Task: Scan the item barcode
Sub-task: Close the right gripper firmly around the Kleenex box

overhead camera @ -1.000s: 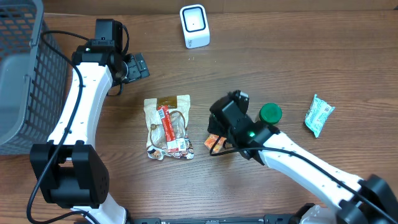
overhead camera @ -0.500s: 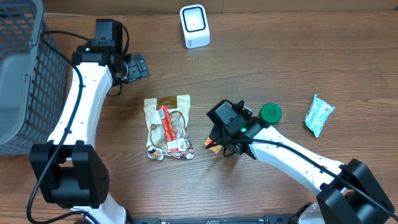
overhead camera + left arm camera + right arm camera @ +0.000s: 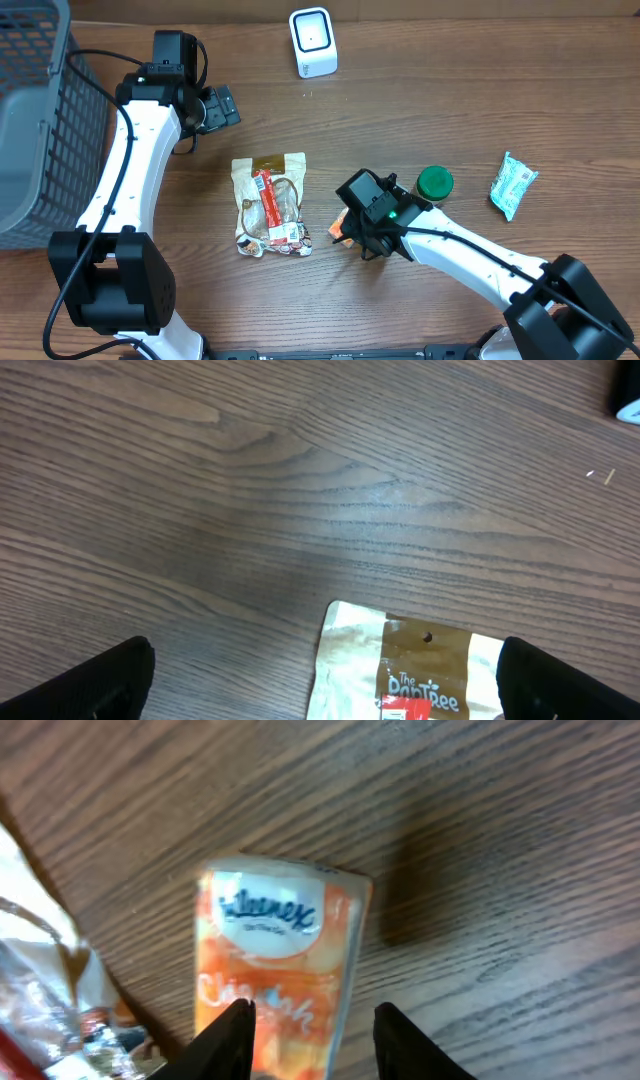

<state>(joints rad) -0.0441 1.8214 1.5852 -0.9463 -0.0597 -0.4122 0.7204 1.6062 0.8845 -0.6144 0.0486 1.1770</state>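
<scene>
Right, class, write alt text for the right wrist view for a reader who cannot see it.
An orange Kleenex tissue pack lies on a wooden table, its lower end between the two fingertips of the right claw; whether they pinch it is unclear. A crinkled snack bag edges in at left.

We are seeing the tissue pack (image 3: 270, 960) lying on the table (image 3: 450, 90), just right of the snack pouch (image 3: 270, 205). The scanner (image 3: 313, 42) is standing behind them, the basket (image 3: 30, 120) is sitting far left, and the capped container (image 3: 434, 182) and wrapped packet (image 3: 513, 184) are lying to the right.
</scene>
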